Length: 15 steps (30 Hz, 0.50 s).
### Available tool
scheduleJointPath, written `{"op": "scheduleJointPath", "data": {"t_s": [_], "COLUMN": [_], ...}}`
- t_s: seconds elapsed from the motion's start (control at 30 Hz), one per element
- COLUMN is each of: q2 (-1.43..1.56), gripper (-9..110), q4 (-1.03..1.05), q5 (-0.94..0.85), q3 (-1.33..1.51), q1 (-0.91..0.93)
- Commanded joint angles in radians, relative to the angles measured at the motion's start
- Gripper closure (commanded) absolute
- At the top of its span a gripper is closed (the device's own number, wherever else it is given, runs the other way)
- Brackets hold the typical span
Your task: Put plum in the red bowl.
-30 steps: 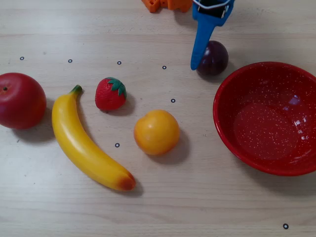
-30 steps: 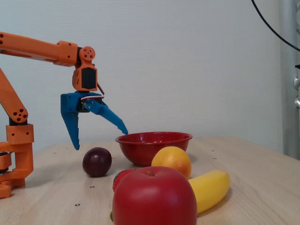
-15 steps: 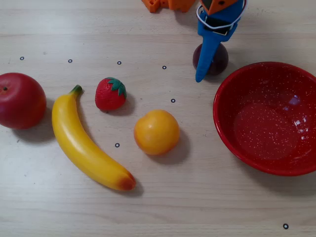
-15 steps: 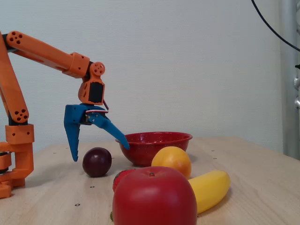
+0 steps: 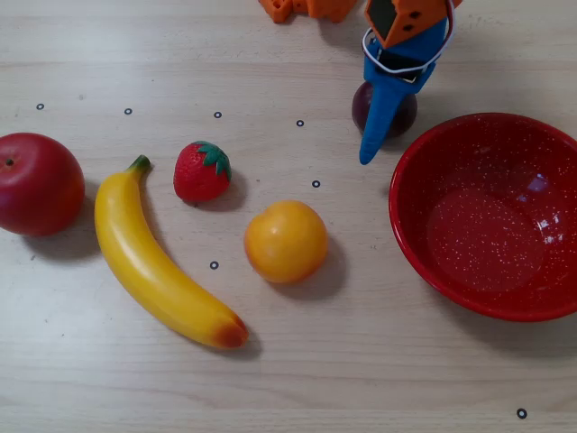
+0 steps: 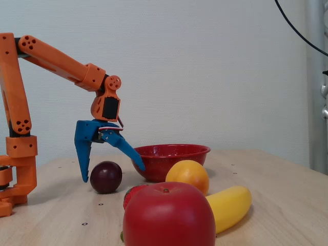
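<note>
The plum (image 5: 359, 108) is a small dark purple ball on the wooden table, just left of the red bowl (image 5: 394, 203) in the overhead view. In the fixed view the plum (image 6: 106, 177) sits to the left of the red speckled bowl (image 6: 174, 161). My blue gripper (image 6: 113, 173) is open wide and lowered over the plum, with one finger on each side of it and not closed on it. In the overhead view the gripper (image 5: 379, 122) covers the middle of the plum, and one blue finger (image 5: 374, 135) points toward the table's front. The bowl is empty.
An orange (image 5: 286, 241), a strawberry (image 5: 201, 171), a banana (image 5: 158, 262) and a large red apple (image 5: 36, 183) lie left of the plum in the overhead view. The arm's orange base (image 6: 15, 154) stands at the left of the fixed view.
</note>
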Motion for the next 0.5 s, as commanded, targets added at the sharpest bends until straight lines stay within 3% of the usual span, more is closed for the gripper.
{"op": "scheduleJointPath", "data": {"t_s": [0.0, 0.47], "q2": [0.018, -0.054], "gripper": [45, 45], "q4": [-0.018, -0.037], "q5": [0.026, 0.021], "q3": [-0.095, -0.137], "q1": [0.018, 0.037]}}
